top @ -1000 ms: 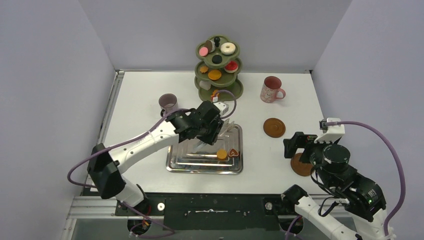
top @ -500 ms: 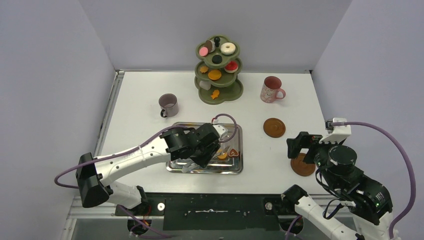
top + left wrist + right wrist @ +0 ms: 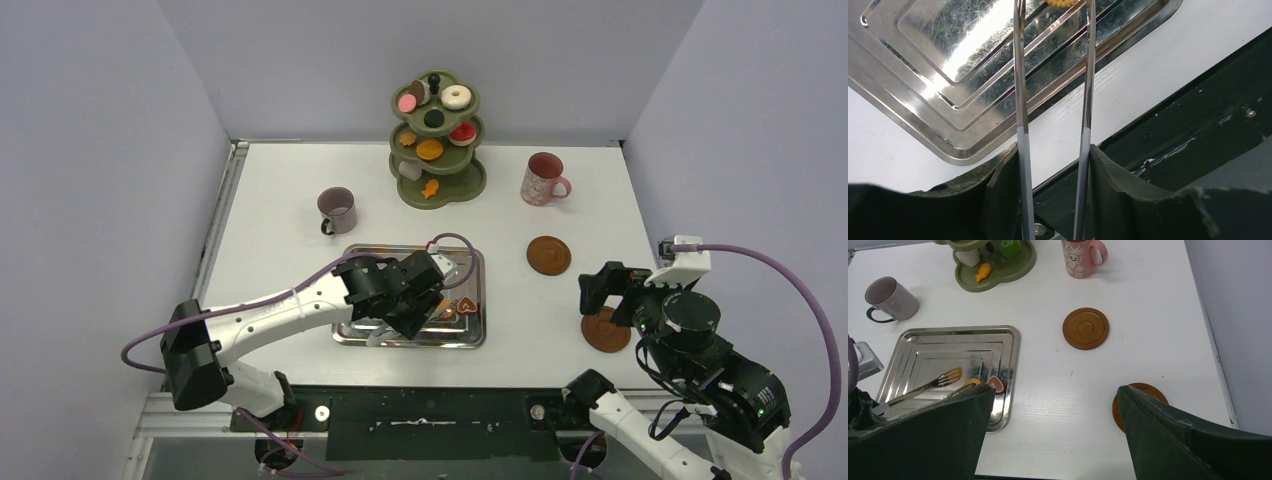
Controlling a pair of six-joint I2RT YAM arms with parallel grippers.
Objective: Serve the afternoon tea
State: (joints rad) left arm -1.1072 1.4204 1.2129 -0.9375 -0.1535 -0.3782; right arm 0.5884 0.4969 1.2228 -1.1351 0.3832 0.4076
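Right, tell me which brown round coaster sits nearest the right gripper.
The brown round coaster at the front right, just beside the right gripper; the other coaster lies farther back, nearer the pink mug.

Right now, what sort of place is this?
Probably a robotics test cell, staged for tea: plain walls boxing a white table, with toy sweets on a green three-tier stand.

White table (image 3: 280, 190), my bases at its near edge.
- Far centre: olive-green stand (image 3: 472, 182), upright on its broad bottom tier.
- Left of it and nearer me: mauve mug (image 3: 337, 208), upright, handle to the near left.
- Far right: pink mug (image 3: 543, 179), upright, handle to the right.
- Near centre: steel tray (image 3: 948, 352), lying flat.
- Right of tray: first brown coaster (image 3: 548, 255), flat.
- Nearer my right side: second brown coaster (image 3: 603, 332), partly hidden from above.
- All six stand apart from one another.
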